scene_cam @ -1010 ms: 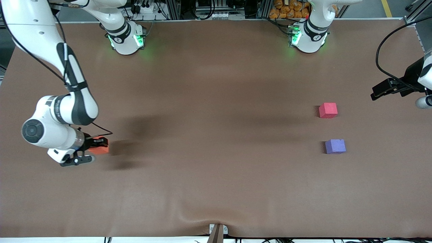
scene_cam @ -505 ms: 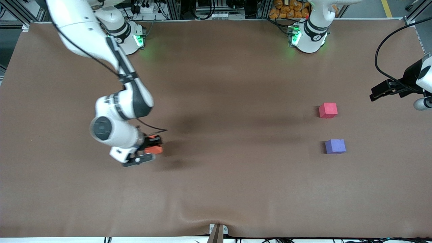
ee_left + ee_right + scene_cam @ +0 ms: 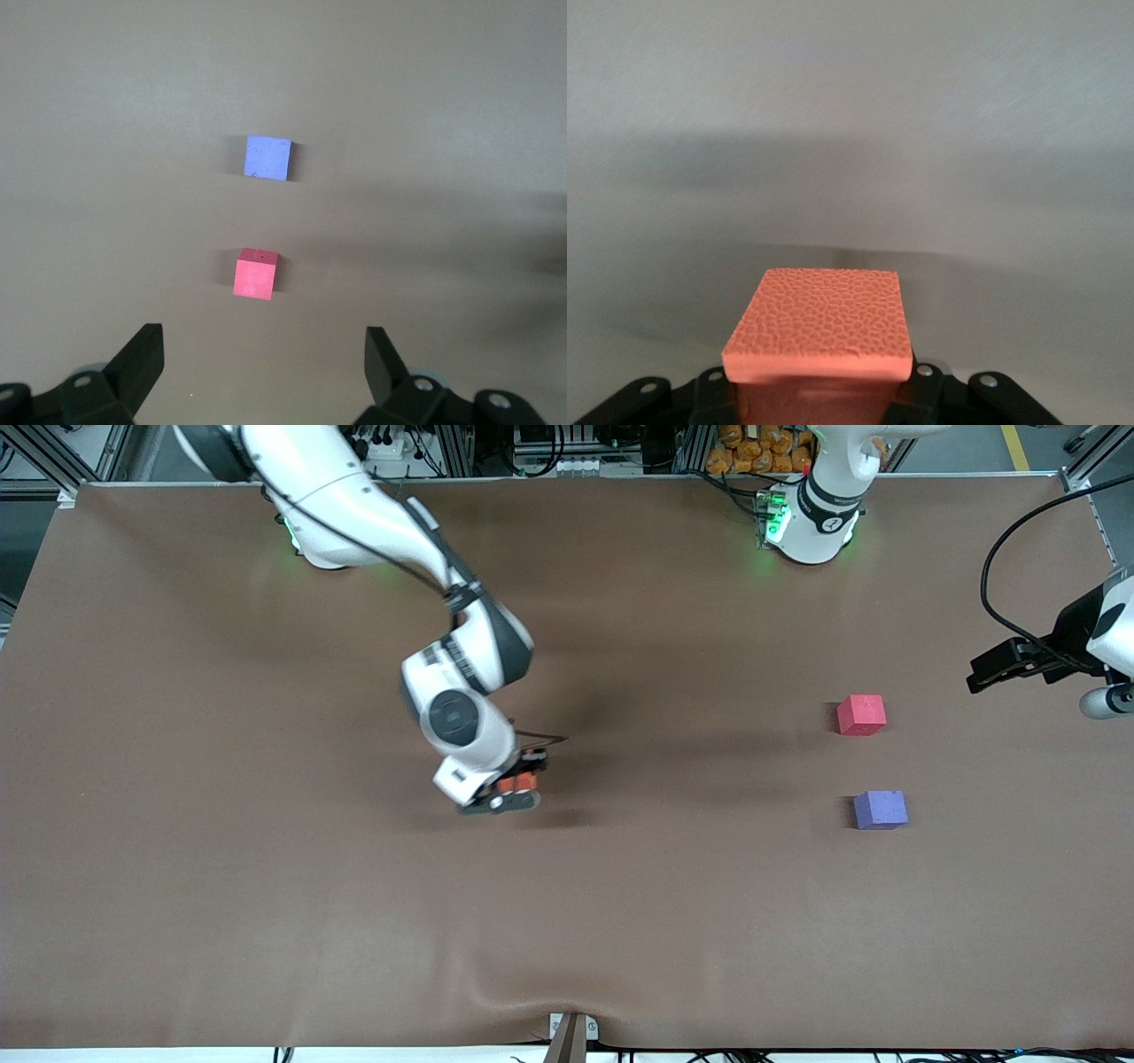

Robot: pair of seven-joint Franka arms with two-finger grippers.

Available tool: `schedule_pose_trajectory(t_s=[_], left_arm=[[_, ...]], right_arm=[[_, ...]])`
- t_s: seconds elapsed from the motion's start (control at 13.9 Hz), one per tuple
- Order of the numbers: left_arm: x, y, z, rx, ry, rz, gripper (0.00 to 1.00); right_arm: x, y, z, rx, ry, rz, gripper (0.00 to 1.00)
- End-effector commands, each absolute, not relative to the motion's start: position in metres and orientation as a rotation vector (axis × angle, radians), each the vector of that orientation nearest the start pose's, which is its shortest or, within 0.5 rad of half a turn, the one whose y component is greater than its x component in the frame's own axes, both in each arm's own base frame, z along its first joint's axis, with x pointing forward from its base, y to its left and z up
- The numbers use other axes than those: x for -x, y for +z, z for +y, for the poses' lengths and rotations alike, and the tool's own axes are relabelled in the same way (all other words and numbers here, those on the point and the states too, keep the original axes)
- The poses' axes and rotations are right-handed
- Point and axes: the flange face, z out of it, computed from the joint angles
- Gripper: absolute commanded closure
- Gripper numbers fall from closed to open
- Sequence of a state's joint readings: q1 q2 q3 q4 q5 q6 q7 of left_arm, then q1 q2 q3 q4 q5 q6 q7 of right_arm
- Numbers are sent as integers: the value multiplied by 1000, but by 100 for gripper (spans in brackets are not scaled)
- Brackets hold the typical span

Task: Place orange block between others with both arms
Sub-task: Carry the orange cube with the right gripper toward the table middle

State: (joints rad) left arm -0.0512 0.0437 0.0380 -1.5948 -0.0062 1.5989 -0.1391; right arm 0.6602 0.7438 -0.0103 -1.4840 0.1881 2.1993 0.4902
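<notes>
The orange block [image 3: 516,783] is clamped in my right gripper [image 3: 521,786], which is shut on it just above the middle of the brown table. In the right wrist view the orange block [image 3: 819,323] fills the space between the jaws of the right gripper [image 3: 819,394]. The others sit near the left arm's end: the pinkish-red cube [image 3: 861,715] and, nearer the front camera, the purple-blue cube [image 3: 880,810], with a gap between them. My left gripper [image 3: 979,674] waits in the air over that end, open and empty. The left wrist view shows the left gripper [image 3: 264,345], the pinkish-red cube [image 3: 255,274] and the purple-blue cube [image 3: 267,158].
The brown table cover [image 3: 266,921] has a fold at its front edge by a metal bracket [image 3: 571,1033]. The left arm's base [image 3: 811,518] stands at the back edge, with racks and cables past it. A black cable [image 3: 1001,549] loops above the left gripper.
My right arm has swung from its own end of the table toward the middle, carrying the orange block. The left gripper has drifted only slightly. Both cubes stay put.
</notes>
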Motion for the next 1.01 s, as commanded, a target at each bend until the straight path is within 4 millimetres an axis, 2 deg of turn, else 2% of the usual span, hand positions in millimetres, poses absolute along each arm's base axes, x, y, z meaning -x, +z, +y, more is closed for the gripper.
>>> schedule_pose_trajectory(t_s=[0.0,0.14,0.72,0.79,0.87,0.94], left_arm=[[-572,590,-13,3162,86,-172,0],[-573,588,-15,3161,91,-169,0],[-573,590,-21,3160,86,-164,0],[-573,590,-21,3160,86,-164,0],[-574,590,-22,3159,83,-164,0],[-574,591,-23,3161,81,-162,0]], right_arm=[[-562,223,459,3031,167,50,100],[-556,212,470,3042,175,109,100],[-552,180,472,3060,208,119,100],[-552,180,472,3058,204,119,84],[-553,182,472,3056,200,123,29],[-553,188,474,3052,187,119,0]])
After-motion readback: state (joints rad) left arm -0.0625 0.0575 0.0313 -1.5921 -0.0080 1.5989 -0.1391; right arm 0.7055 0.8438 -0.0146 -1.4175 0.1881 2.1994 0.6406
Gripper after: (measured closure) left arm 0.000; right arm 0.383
